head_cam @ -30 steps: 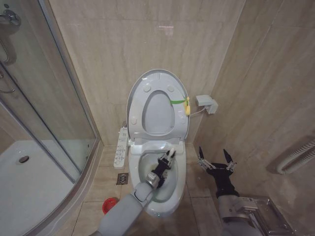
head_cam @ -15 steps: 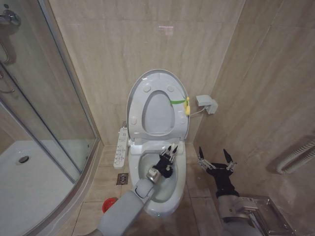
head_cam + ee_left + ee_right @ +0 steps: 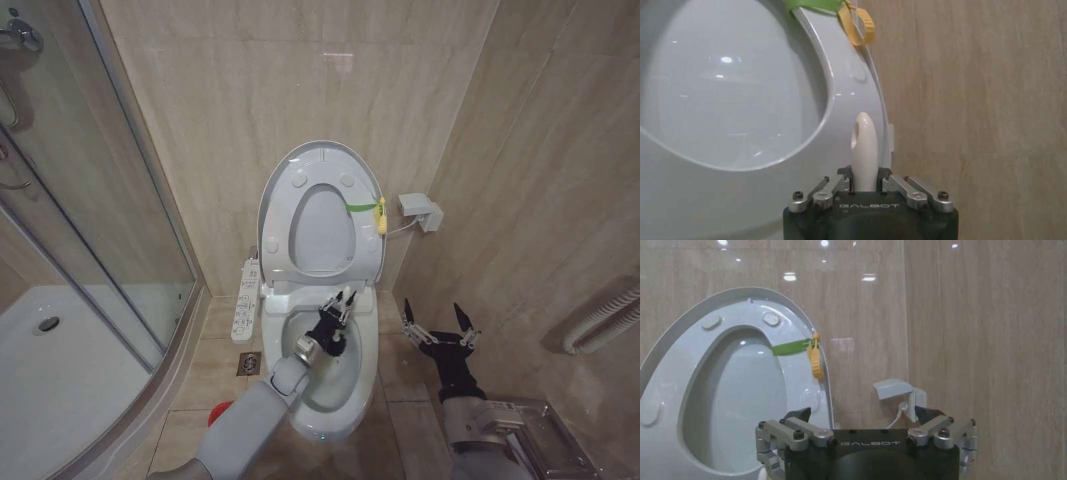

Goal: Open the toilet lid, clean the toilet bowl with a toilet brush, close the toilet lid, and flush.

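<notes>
The toilet lid (image 3: 320, 230) and the seat ring (image 3: 275, 225) stand raised against the back wall. Below them the toilet bowl (image 3: 350, 375) lies uncovered. My left gripper (image 3: 337, 308) hangs over the back half of the bowl, shut on the toilet brush. The brush's white handle tip (image 3: 863, 145) pokes up between the fingers of the left gripper (image 3: 865, 185); its dark bristle head shows below the gripper, in the bowl. The red cup holder (image 3: 222, 412) peeks out on the floor beside my left arm. My right gripper (image 3: 440, 325) waits open above the floor, right of the toilet, and the right wrist view shows this right gripper (image 3: 863, 415) holding nothing.
A glass shower enclosure (image 3: 100, 220) with a white tray (image 3: 60, 370) takes up the left side. A control panel (image 3: 246, 300) hangs on the toilet's left flank above a floor drain (image 3: 248, 363). A wall box (image 3: 420, 210) and hoses (image 3: 600, 320) are on the right wall.
My left gripper has risen a little with the brush over the back half of the bowl, and the forearm has swung slightly left. The right arm has stayed still.
</notes>
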Available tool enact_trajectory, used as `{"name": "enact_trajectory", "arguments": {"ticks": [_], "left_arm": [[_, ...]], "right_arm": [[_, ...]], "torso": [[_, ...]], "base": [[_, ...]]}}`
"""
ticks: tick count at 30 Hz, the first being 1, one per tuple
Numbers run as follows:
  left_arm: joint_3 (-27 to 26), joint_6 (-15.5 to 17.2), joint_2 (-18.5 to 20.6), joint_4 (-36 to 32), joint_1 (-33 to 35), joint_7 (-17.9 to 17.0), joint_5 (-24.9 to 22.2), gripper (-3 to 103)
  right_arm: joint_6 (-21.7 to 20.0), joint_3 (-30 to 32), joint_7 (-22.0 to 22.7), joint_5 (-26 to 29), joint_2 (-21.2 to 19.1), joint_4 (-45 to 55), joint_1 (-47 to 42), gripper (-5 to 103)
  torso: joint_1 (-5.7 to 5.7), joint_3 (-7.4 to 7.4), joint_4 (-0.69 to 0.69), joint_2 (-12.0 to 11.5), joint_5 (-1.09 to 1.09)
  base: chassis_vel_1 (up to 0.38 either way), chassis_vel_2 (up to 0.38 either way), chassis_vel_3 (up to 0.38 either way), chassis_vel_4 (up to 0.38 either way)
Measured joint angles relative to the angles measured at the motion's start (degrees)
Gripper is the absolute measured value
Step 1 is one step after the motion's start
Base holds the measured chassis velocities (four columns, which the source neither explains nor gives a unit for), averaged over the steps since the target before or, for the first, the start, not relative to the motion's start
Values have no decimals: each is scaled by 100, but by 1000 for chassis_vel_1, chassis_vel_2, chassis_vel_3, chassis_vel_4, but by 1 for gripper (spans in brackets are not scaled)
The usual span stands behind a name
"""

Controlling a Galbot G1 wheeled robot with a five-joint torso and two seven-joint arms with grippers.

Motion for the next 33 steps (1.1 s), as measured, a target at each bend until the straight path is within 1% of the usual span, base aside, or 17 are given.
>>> {"name": "enact_trajectory", "arguments": {"ticks": [2, 3, 5, 7, 10, 11, 13, 16, 19, 20, 23, 24, 25, 27, 29, 32, 33], "left_arm": [[4, -27, -94, 332, -44, 16, 28, 22], [4, -27, -94, 332, -44, 16, 28, 22], [-4, -73, -133, 700, -124, -15, 153, 22], [20, -62, -121, 724, -148, -66, 213, 22], [63, 19, -69, 550, -188, -125, 239, 22], [124, 140, -10, 164, -259, -165, 173, 22], [189, 268, 32, -254, -279, -180, 72, 22], [246, 291, 44, -332, -232, -169, 47, 22], [262, 147, -69, 11, -124, -79, 87, 22], [262, 147, -69, 11, -124, -79, 87, 22], [206, -33, -197, 557, -106, 14, 107, 22], [206, -33, -197, 557, -106, 14, 107, 22], [154, -112, -241, 816, -138, 59, 126, 22], [19, -160, -262, 1082, -197, 68, 214, 22], [-46, -162, -253, 1098, -204, 62, 255, 22], [-132, -41, -173, 636, -149, -31, 275, 22], [-132, -41, -173, 636, -149, -31, 275, 22]], "right_arm": [[0, 0, 1, 0, 0, -1, 0, 100], [0, 0, 1, 0, 0, -1, 0, 100], [0, 0, 1, 0, 0, 0, 0, 100], [0, 0, 0, 0, 0, -1, 0, 100], [0, 0, 0, 0, 0, 0, 0, 100], [0, 0, 0, 0, 0, 0, 0, 100], [0, 0, -1, 0, 0, -1, 0, 100], [0, 0, 0, 0, 0, 0, 0, 100], [0, 0, -1, 0, 0, -1, 0, 100], [0, 0, -1, 0, 0, -1, 0, 100], [0, 0, 0, 0, 0, 0, 0, 100], [0, 0, 0, 0, 0, 0, 0, 100], [0, 0, 1, 0, 0, 0, 0, 100], [0, 0, 1, 0, 0, 0, 0, 100], [0, 0, 0, 0, 0, 0, 0, 100], [0, 0, 1, 0, 0, -1, 0, 100], [0, 0, 1, 0, 0, -1, 0, 100]], "torso": [[0, 0, -1, 0, -1], [0, 0, -1, 0, -1], [0, 0, 1, 0, 0], [0, 1, 2, 0, 0], [1, 1, 3, -1, 0], [0, 0, 0, 0, 0], [0, 0, -1, 0, 0], [0, 0, -1, 0, 0], [0, 0, 1, 0, 0], [0, 0, 1, 0, 0], [0, 0, 1, 0, 0], [0, 0, 1, 0, 0], [0, 0, 0, 0, -1], [0, 1, 1, -1, 0], [1, 1, 1, -1, 0], [1, 0, 3, 0, 1], [1, 0, 3, 0, 1]], "base": [[0, 0, 0, 0], [0, 0, 0, 0], [0, 0, 0, 0], [0, 0, 0, 0], [0, 0, 0, 0], [0, 0, 0, 0], [0, 0, 0, 0], [0, 0, 0, 0], [0, 0, 0, 0], [0, 0, 0, 0], [0, 0, 0, 0], [0, 0, 0, 0], [0, 0, 0, 0], [0, 0, 0, 0], [0, 0, 0, 0], [0, 0, 0, 0], [0, 0, 0, 0]]}}
